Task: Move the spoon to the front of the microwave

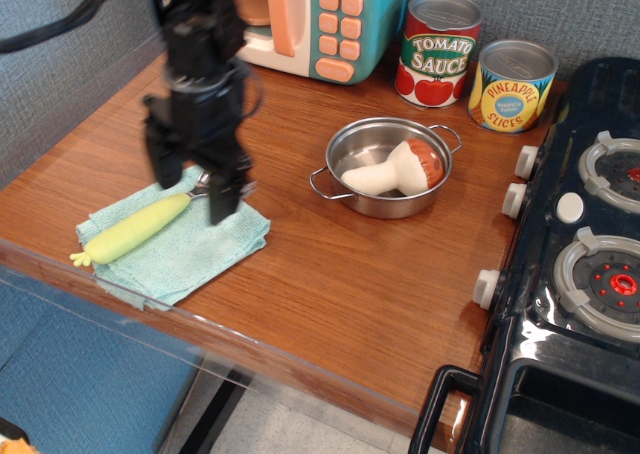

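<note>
The spoon (135, 227) lies on a folded teal cloth (185, 249) at the front left of the wooden table; its yellow-green handle points to the front left and its silver bowl is mostly hidden behind my gripper. My gripper (192, 187) is open, jaws pointing down, straddling the spoon's bowl end just above the cloth. The microwave (315, 19) stands at the back of the table, cream and teal with a peach-orange handle and buttons.
A steel pot (385, 169) holding a white-and-brown mushroom toy (393, 171) stands mid-table. A tomato sauce can (438, 49) and a pineapple can (511, 84) stand at the back. A black toy stove (580, 254) fills the right side.
</note>
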You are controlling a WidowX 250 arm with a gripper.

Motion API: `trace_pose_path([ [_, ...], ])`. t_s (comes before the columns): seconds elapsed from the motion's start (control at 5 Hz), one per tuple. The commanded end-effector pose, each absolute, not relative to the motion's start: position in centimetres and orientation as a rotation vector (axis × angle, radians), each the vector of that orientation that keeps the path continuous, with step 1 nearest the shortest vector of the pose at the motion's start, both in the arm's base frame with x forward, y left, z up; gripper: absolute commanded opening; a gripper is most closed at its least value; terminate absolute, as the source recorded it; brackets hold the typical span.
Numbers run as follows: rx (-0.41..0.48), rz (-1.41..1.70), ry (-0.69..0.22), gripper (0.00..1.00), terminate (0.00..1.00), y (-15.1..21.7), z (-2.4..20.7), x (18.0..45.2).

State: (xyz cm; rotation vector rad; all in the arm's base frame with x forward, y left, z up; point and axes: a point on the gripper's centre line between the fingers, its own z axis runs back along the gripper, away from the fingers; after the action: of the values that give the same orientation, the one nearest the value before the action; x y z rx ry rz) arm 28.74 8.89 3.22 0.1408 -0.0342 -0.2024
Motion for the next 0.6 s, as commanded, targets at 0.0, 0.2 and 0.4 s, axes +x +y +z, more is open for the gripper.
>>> trace_pose_path([
  [0.0, 0.165, -0.158, -0.036, 1.00, 0.00, 11.46, 3.46, 27.83],
  [0.2, 0.163, -0.152, -0.034, 1.00, 0.00, 11.62, 3.45, 27.68],
  [0.4, 0.167, -0.155, -0.036, 0.00, 0.00, 11.50, 3.29, 27.58],
])
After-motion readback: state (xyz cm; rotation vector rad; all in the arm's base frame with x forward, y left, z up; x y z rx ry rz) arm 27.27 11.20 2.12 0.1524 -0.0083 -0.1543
